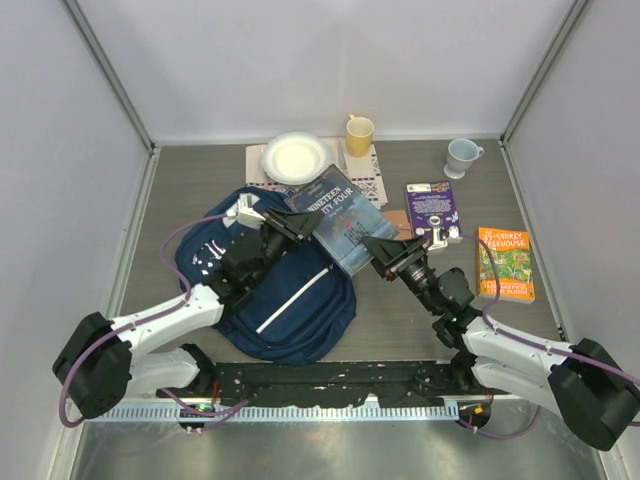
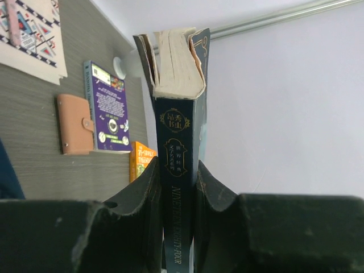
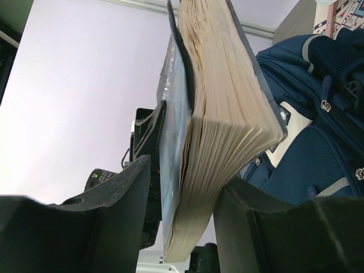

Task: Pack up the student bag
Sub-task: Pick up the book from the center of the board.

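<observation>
The left claw (image 1: pixel 293 226) is squeezing a blue book (image 1: pixel 337 215), holding it up, and the right claw is closing on it. The student bag (image 1: pixel 285 300) is lying below it, nearer the left edge of the bench (image 1: pixel 190 180). Next, the book probably needs passing to the right claw.

White plate (image 1: pixel 297 157) on patterned mat (image 1: pixel 365 186), 11 o'clock | yellow cup (image 1: pixel 359 131), 12 | white mug (image 1: pixel 461 156), 1 | purple book (image 1: pixel 431 207) just beside tan wallet (image 1: pixel 397 221), 2 | orange book (image 1: pixel 503 262), 3, lying flat.
</observation>
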Robot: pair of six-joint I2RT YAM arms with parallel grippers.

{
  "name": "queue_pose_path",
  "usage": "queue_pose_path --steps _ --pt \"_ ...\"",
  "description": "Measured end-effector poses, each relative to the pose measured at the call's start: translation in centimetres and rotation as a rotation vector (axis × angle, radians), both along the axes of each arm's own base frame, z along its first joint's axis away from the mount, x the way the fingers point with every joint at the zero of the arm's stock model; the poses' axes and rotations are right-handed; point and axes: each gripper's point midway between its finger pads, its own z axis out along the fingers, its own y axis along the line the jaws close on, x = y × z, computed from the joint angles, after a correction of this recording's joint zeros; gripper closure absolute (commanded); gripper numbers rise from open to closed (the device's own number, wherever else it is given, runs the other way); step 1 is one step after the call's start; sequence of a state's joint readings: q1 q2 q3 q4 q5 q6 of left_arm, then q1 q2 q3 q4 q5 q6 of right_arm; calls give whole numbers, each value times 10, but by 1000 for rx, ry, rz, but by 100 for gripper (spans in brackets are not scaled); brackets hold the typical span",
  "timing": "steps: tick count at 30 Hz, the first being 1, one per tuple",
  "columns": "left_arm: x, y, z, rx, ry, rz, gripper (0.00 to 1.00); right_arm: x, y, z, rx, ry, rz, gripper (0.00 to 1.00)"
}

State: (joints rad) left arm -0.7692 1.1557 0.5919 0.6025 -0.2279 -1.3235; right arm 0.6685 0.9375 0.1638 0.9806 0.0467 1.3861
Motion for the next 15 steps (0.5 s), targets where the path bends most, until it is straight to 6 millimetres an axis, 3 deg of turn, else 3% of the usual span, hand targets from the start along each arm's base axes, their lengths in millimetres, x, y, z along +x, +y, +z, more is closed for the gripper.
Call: queue_pose_path --steps 4,7,8,10,11,12,13,15 --pt "-5 1 -13 12 24 -14 100 0 2 1 -8 -5 10 50" --pt "-8 0 -20 19 37 -28 100 -1 4 -3 -28 -4 15 66" --pt "-9 0 -21 20 38 -32 100 -1 4 -5 -37 -1 17 82" --pt "-11 1 -22 16 41 -38 100 -1 5 -9 -57 6 19 94" --pt "-12 1 -22 16 40 -40 95 -1 6 -11 -60 15 22 99" --pt "-12 1 -21 15 39 -42 83 -1 6 -11 -65 15 21 99" --pt "-13 1 -21 17 39 -45 51 -2 5 -10 -69 12 21 99" --pt "-15 0 -22 34 33 -56 18 -3 5 -9 -74 8 21 99"
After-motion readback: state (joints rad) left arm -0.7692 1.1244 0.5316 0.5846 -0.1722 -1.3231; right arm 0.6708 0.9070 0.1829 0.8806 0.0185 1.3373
